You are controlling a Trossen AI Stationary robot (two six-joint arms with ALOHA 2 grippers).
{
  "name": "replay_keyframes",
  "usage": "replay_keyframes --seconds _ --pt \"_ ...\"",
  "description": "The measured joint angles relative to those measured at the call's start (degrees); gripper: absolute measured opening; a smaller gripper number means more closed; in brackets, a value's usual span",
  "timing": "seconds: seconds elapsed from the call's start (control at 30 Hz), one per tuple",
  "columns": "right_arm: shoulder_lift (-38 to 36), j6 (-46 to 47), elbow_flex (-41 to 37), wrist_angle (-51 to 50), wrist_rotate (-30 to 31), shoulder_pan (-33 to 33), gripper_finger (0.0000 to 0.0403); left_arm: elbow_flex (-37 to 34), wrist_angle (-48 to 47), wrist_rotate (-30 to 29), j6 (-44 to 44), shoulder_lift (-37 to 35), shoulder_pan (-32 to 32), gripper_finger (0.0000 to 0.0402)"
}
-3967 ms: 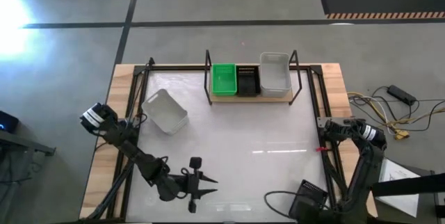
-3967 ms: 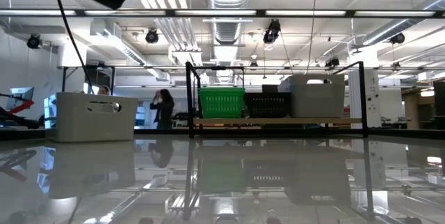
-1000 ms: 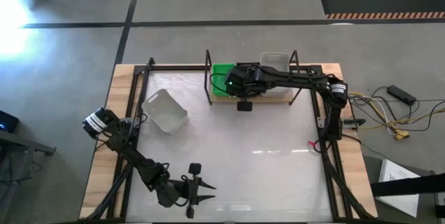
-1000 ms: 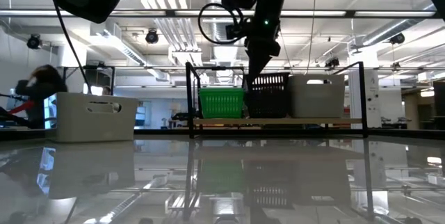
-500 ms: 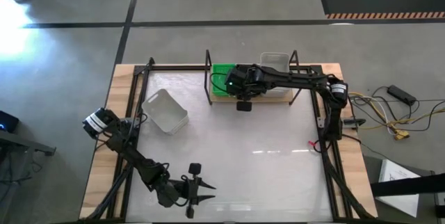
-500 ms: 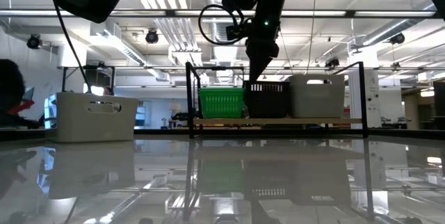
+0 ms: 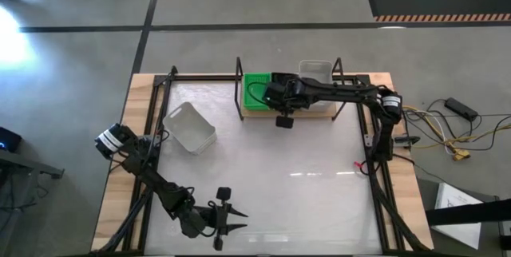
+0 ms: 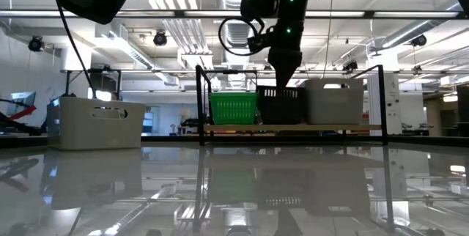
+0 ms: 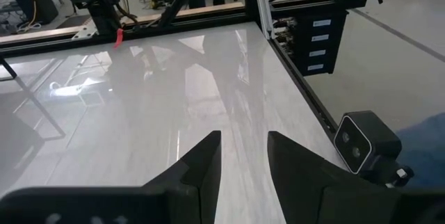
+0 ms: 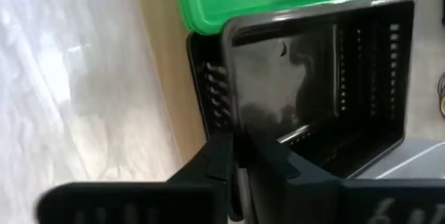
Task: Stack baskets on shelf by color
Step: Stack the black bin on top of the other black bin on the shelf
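On the wooden shelf [image 7: 289, 113] at the table's far side, a green basket [image 7: 256, 89], a black mesh basket [image 8: 282, 105] and a white-grey basket [image 7: 316, 81] stand side by side. My right gripper [image 8: 284, 82] reaches over the shelf from the right and is shut on a second black basket [image 10: 313, 78]. The arm hides most of that basket in the high view. Another white-grey basket [image 7: 189, 127] stands on its bottom on the table at the left. My left gripper [image 9: 243, 158] is open and empty near the table's near edge. My right gripper holds the black basket by the rim of its near wall [image 10: 226, 123], one finger inside the basket and one outside. The fingers come from above, pointing down. The basket sits in the other black basket on the shelf, between the green and white-grey baskets.
The shelf's black upright posts [image 7: 239, 89] [image 7: 338, 89] stand at both ends of the plank. A black frame [image 7: 156, 129] runs along the table's edges. White tabletop [image 7: 279, 169] lies open between the shelf and the left arm.
My right gripper has moved from the table's near right corner to the shelf, still shut on the black basket. The basket, lifted and tilted a second ago, has come down into the other black basket on the shelf.
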Motion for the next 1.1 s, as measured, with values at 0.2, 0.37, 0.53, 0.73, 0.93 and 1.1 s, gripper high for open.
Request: replay_keyframes --seconds 0.2,0.37,0.53,0.73,0.93,1.1 --pt "-0.9 2.1 0.0 -1.4 1.6 -0.5 0.0014 0.0 0.0 0.0 0.0 0.0 0.0 0.0102" --pt "-0.9 4.0 0.0 -4.1 2.0 -1.1 0.0014 0.0 0.0 0.0 0.0 0.0 0.0 0.0102" --pt "-0.9 2.5 0.0 -3.8 1.9 -1.0 0.0021 0.0 0.0 0.0 0.0 0.0 0.1 0.0102" --pt "-1.4 1.0 0.0 -4.1 1.5 -0.5 0.0094 0.0 0.0 0.0 0.0 0.0 0.1 0.0102" --pt "-1.8 1.8 0.0 -4.0 -4.4 0.0 0.0159 0.0 0.0 0.0 0.0 0.0 0.1 0.0102" --pt "-0.6 2.0 -0.1 -3.6 -4.6 -0.7 0.0161 0.0 0.0 0.0 0.0 0.0 0.1 0.0102"
